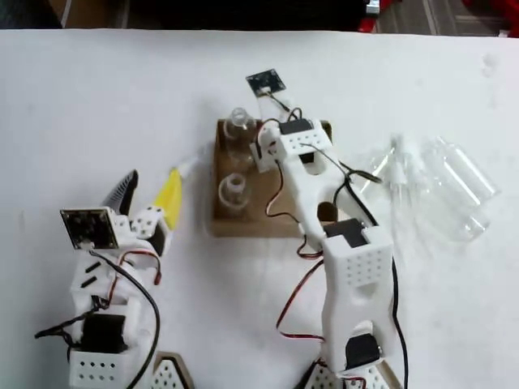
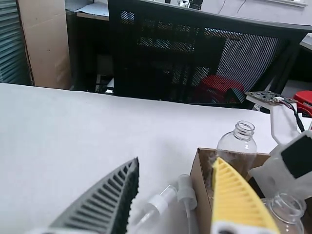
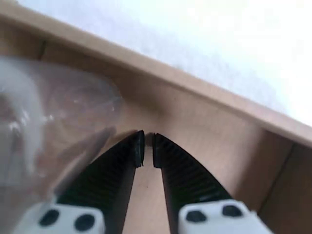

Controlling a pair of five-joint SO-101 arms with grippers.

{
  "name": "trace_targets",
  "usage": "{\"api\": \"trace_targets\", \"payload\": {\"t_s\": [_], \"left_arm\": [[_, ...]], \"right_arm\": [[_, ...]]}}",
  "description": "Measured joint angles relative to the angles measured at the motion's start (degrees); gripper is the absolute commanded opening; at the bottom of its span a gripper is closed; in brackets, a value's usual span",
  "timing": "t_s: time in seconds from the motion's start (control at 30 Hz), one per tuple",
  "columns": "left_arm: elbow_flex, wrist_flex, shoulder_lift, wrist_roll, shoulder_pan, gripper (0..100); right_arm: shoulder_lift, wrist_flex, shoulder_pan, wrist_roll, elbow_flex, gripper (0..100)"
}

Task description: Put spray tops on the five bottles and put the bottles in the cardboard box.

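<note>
The cardboard box (image 1: 223,223) sits mid-table with two clear uncapped bottles upright in it, one at the far end (image 1: 241,121) and one nearer (image 1: 233,188). My right gripper (image 3: 145,141) is down inside the box (image 3: 204,122), its black fingers shut on nothing, beside a clear bottle (image 3: 48,112). My left gripper (image 1: 152,180) is open just left of the box. In the left wrist view a white spray top (image 2: 168,195) lies on the table between the black finger (image 2: 107,204) and the yellow finger (image 2: 236,195), next to the box (image 2: 201,170).
Clear bottles (image 1: 458,186) lie on their sides at the right of the table, with spray tops (image 1: 393,166) beside them. The right arm (image 1: 316,203) stretches over the box's right side. A black mesh chair (image 2: 195,53) stands beyond the far table edge.
</note>
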Motion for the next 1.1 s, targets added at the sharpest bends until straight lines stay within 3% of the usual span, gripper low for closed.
{"api": "trace_targets", "payload": {"t_s": [1.1], "left_arm": [[0.0, 0.0, 0.0, 0.0, 0.0, 22]], "right_arm": [[0.0, 2.99, -2.46, 0.0, -3.34, 1.6]]}}
